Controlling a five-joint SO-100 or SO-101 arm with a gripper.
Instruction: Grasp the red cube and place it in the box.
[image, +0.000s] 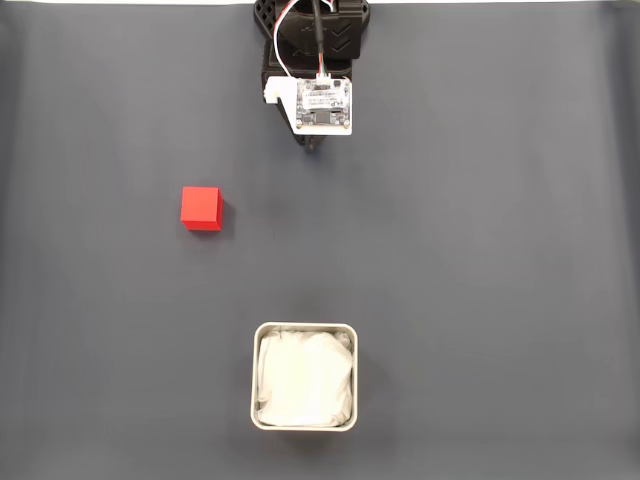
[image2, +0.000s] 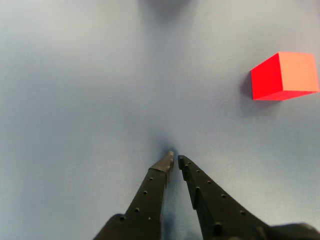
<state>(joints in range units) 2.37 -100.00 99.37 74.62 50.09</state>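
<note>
I read this as a lab or hobby test bench: a plain dark grey mat (image: 480, 250) covers the whole work surface. The arm (image: 315, 40) carries an exposed circuit board (image: 324, 104) and loose wiring (image: 300, 45).

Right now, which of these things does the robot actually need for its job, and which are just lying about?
Needed:
- red cube, sitting apart on the mat
- box, white lining, no cube inside
- gripper, fingertips nearly together, holding nothing

Just there:
- dark mat under everything

Arm's tucked back at the top edge in the fixed view, gripper (image2: 175, 159) pointing down, fingers basically pinched together, holding nothing.
</note>
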